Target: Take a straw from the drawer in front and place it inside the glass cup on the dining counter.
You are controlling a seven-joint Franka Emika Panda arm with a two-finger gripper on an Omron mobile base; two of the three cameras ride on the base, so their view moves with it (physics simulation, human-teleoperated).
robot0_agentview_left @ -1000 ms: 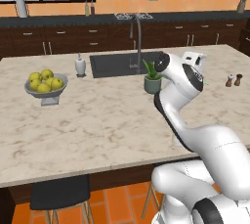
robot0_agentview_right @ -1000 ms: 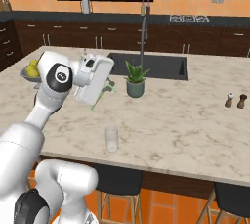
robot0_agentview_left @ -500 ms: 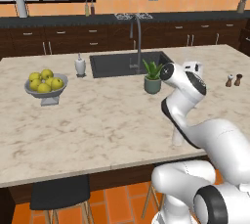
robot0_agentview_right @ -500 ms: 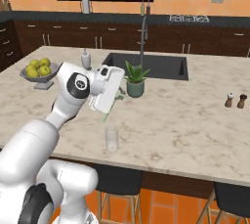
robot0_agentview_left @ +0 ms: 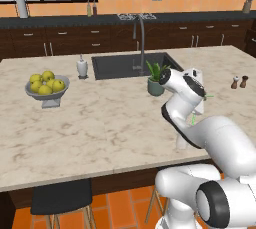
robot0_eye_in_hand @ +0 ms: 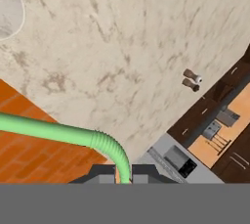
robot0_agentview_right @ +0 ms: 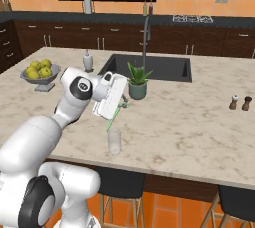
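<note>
Swinging toward the near edge of the dining counter (robot0_agentview_right: 199, 122), the gripper (robot0_agentview_right: 118, 106) has carried the straw (robot0_agentview_right: 112, 119) until its lower tip hangs just above the glass cup (robot0_agentview_right: 114, 141). Its fingers are clamped on the straw near the bend, as the hand view shows (robot0_eye_in_hand: 73, 134). The straw slants rather than hanging plumb, so a straight descent could catch the rim and tip the cup, which stands near the counter's edge. A potted plant (robot0_agentview_right: 137, 81) sits beyond, before the sink (robot0_agentview_right: 149, 66).
</note>
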